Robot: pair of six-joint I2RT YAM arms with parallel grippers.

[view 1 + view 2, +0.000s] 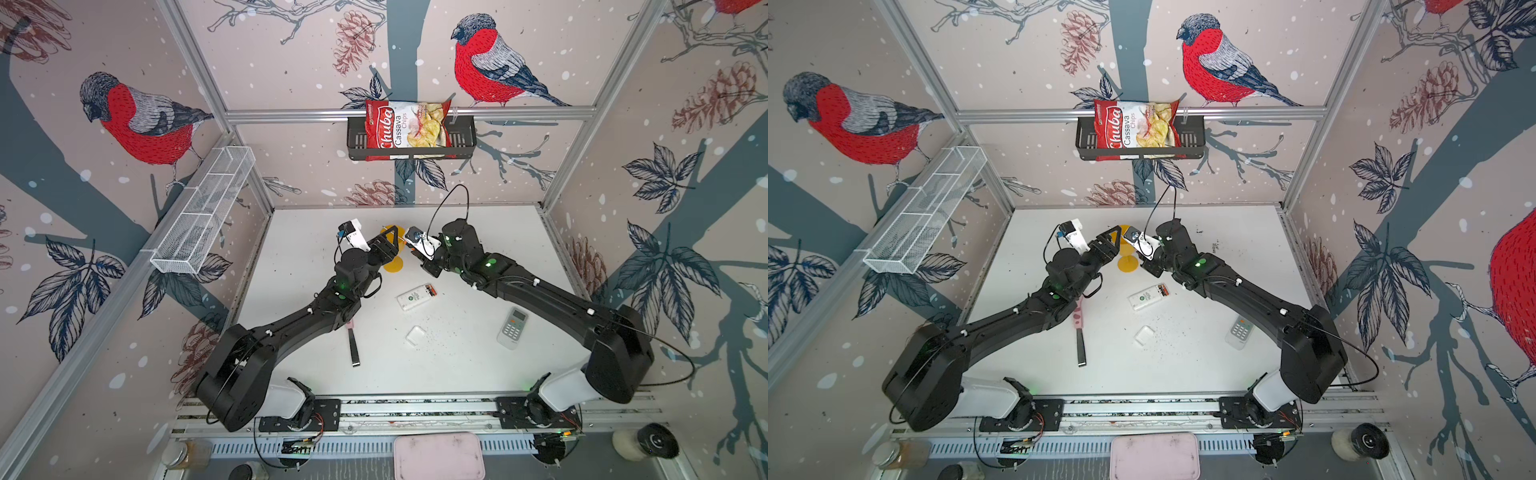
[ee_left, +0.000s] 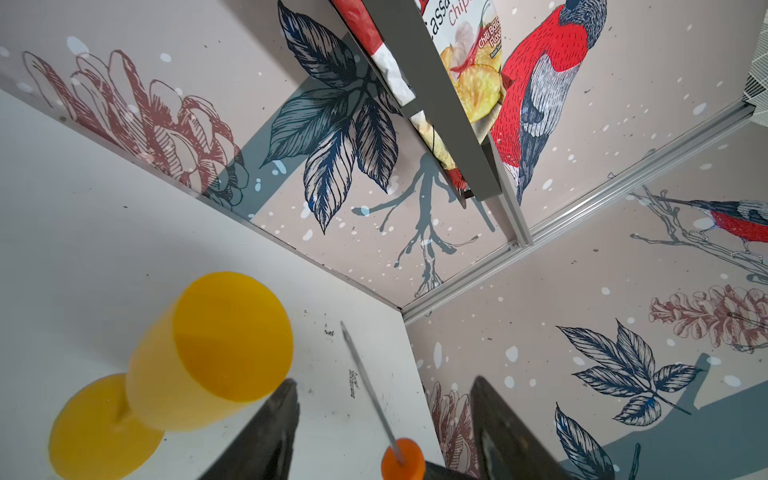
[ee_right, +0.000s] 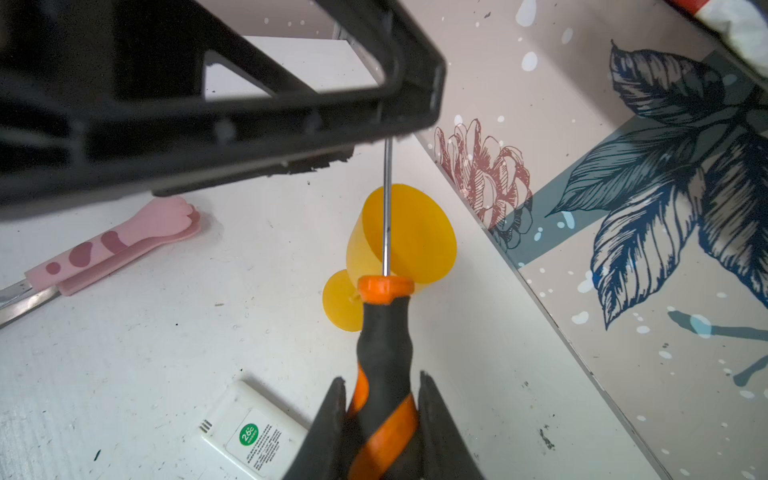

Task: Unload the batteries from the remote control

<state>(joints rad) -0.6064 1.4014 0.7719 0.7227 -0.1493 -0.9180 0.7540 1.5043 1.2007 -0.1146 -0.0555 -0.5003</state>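
Right wrist view, and the right gripper has its fingers pinched tight on the black-and-orange handle of the screwdriver, with the steel shaft pointing away toward the back wall. The shaft runs up across the mouth of a yellow plastic goblet standing upright on the white table, and the tip disappears behind the left arm's black finger. Over on the left wrist view, the left gripper shows its fingers spread wide, the thin shaft and the orange collar sitting between them with daylight on both sides, so nothing is clamped there. Both grippers meet up at the far middle of the table in both top views. Now the batteries: they sit in the open compartment at one end of the white remote control, which lies face down near the table's middle, well apart from both grippers. Just in front of it lies a small white cover, a second remote rests face up under the right arm, and pink paw-handled tongs lie by the left arm.
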